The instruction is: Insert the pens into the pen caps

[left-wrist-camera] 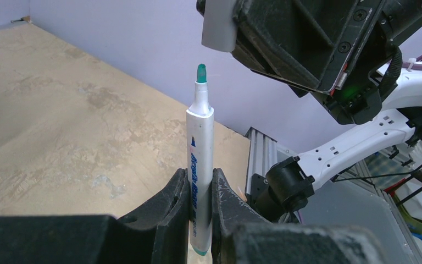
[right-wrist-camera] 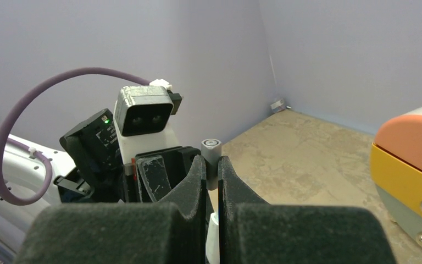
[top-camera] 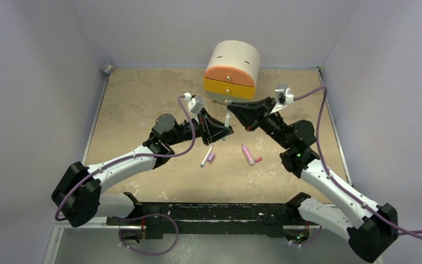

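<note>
My left gripper (left-wrist-camera: 200,187) is shut on a white pen (left-wrist-camera: 200,143) and holds it upright, teal tip up. My right gripper (right-wrist-camera: 212,165) is shut on a grey pen cap (right-wrist-camera: 211,153). That cap (left-wrist-camera: 220,30) hangs just above and slightly to the right of the pen's tip, apart from it. In the top view both grippers meet mid-table in front of the drawer box, left gripper (top-camera: 227,130) below right gripper (top-camera: 237,111). On the table lie another white pen (top-camera: 206,157) beside a purple cap (top-camera: 212,157), and a pink pen (top-camera: 248,154) with a reddish cap (top-camera: 258,160).
A round box with orange and yellow drawers (top-camera: 231,74) stands at the back centre, close behind the grippers, and shows at the right edge of the right wrist view (right-wrist-camera: 412,165). Purple walls enclose the tan table (top-camera: 137,104). A black rail (top-camera: 214,212) runs along the near edge.
</note>
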Robot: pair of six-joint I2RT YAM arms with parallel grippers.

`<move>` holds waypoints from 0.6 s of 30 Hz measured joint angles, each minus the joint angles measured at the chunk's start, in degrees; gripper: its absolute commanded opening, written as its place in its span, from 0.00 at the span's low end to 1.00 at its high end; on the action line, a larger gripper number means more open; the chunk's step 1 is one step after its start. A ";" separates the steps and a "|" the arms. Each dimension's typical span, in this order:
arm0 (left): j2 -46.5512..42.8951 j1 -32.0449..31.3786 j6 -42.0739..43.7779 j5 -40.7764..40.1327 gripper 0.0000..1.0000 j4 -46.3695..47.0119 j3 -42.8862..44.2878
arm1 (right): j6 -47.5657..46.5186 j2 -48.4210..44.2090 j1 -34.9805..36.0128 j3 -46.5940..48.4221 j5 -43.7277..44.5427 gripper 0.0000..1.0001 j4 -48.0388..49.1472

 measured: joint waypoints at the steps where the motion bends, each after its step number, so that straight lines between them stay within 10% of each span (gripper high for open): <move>1: 0.00 0.00 -0.07 -0.02 0.00 0.15 0.00 | -0.11 0.00 0.00 0.00 0.00 0.00 -0.02; 18: -0.02 0.00 -0.24 -0.09 0.00 0.81 -0.02 | -2.10 0.02 0.00 -0.68 -1.25 0.00 -0.20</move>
